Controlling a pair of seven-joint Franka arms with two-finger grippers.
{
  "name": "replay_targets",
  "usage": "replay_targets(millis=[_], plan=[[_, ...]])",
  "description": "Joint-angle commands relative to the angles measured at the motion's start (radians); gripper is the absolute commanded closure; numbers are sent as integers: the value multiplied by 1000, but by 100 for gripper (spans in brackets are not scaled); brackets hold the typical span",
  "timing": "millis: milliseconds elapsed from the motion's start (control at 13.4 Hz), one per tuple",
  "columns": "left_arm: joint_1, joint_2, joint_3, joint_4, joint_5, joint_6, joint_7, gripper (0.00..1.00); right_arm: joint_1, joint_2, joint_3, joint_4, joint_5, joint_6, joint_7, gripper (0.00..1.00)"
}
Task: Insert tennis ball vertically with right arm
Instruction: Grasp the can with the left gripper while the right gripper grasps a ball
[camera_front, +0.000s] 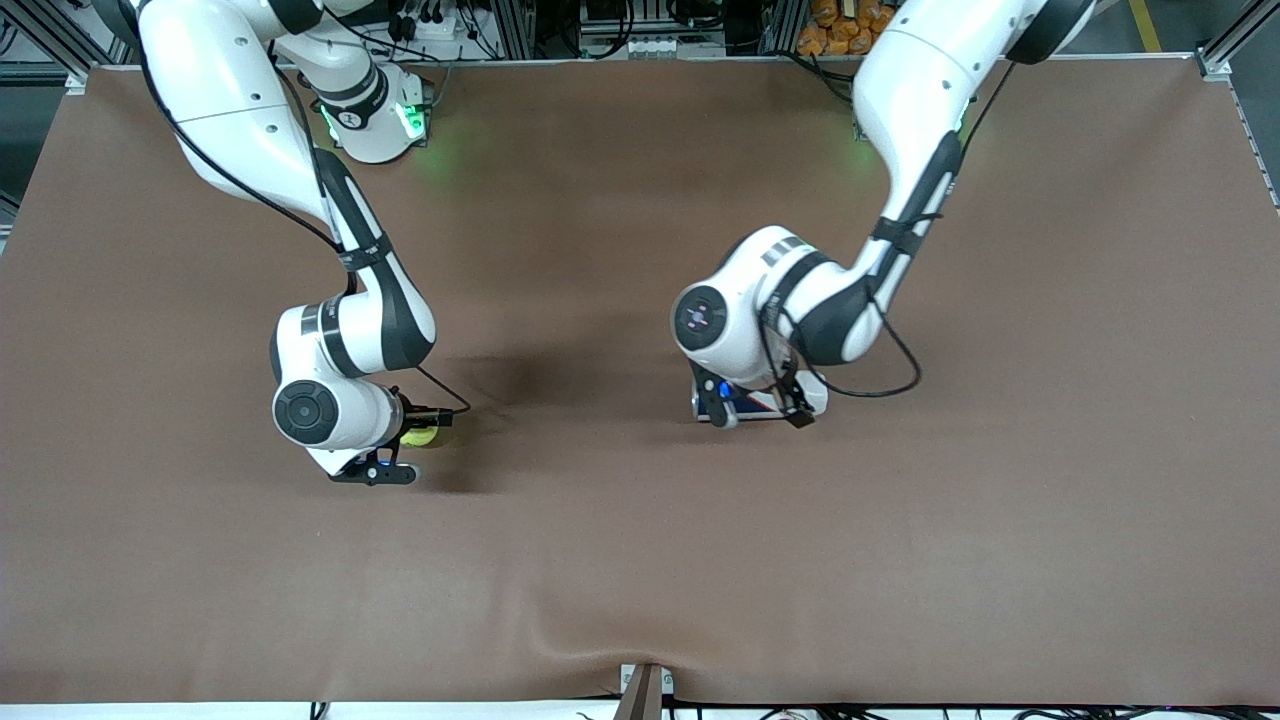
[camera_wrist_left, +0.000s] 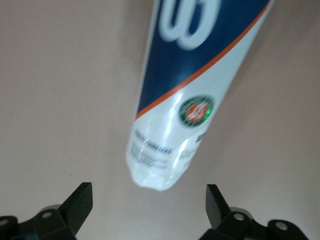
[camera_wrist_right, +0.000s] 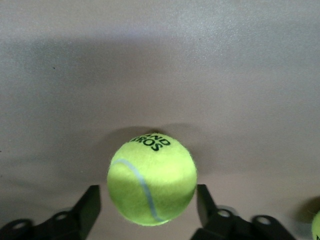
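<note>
Ball between the fingers, nothing inserted yet

The right claw (camera_wrist_right: 147, 200) sat low on the table (camera_front: 640, 560), fingers just beside the tennis ball (camera_wrist_right: 151, 178), grip unconfirmed; the left claw (camera_wrist_left: 150, 205) hung spread over the lying can (camera_wrist_left: 195, 95). Lifting and inserting remained.

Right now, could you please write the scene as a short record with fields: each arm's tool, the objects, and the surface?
right tool: low over the table, fingers on either side of the tennis ball, contact not clear
tennis ball: yellow-green, on the table, toward the right arm's end
left tool: open, above the ball tube's end, not touching it
ball tube: white and blue, lying on the table
second ball: only an edge shows
table: brown cover
</note>
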Motion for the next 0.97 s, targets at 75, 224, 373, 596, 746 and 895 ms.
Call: replay_targets(millis=[75, 224, 373, 596, 746, 895], plan=[[-35, 37, 20, 24, 78, -4, -7, 0, -26, 1, 5, 20, 20, -6, -19, 99], [-40, 46, 20, 24, 107, -4, 19, 0, -28, -16, 5, 25, 20, -29, -22, 100], [-32, 55, 20, 22, 122, -4, 40, 0, -34, -57, 2, 49, 19, -101, -21, 100], [-43, 60, 20, 21, 124, -4, 79, 0, -59, -92, -1, 179, 17, -300, -10, 100], [-39, 69, 20, 19, 124, 2, 102, 0, -82, -106, -1, 282, 11, -418, -22, 100], [-37, 74, 20, 16, 125, 17, 120, 0, -103, -120, -3, 351, 3, -500, -13, 100]])
